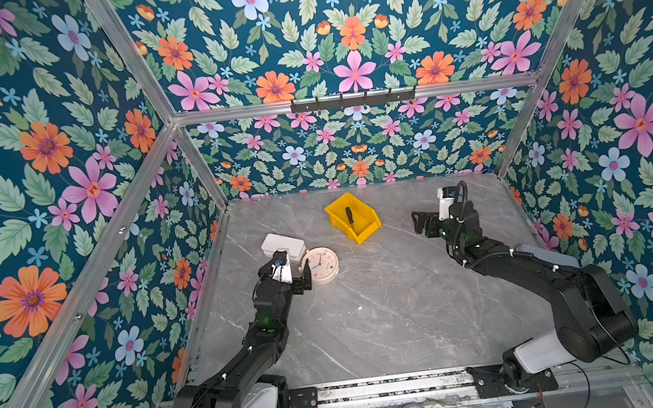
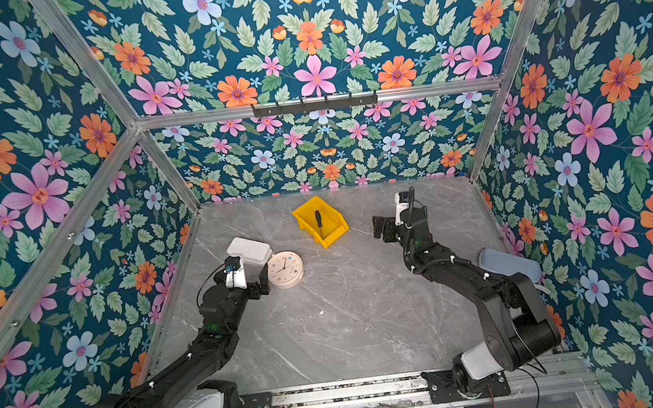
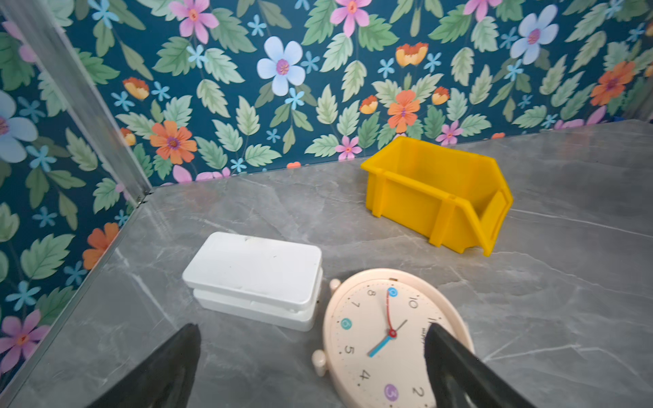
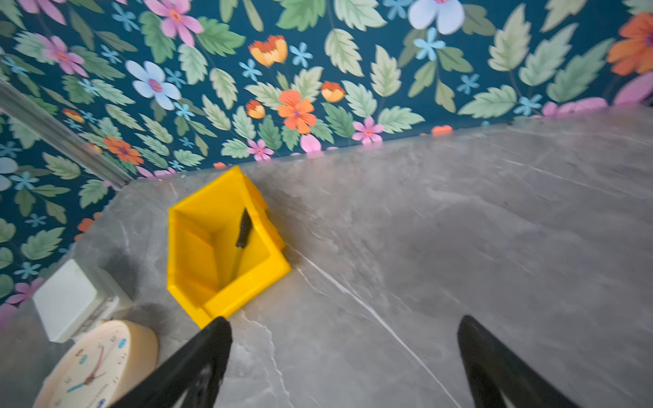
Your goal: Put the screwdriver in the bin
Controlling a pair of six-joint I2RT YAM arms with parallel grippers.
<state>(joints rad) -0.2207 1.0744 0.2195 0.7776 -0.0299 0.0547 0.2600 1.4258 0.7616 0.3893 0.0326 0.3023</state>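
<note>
Screwdriver (image 4: 243,229) lies in bin (image 4: 190,254); clock (image 3: 357,328) numbered

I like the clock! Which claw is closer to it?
The left claw. It hangs open right at the clock, one finger over its face. The right claw is open far across the table, on the yellow bin's other side.

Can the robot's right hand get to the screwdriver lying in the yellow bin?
Probably yes. The right hand is open and near the bin, whose top is open, and nothing covers the screwdriver inside. The bin's walls could make pinching it fiddly.
</note>
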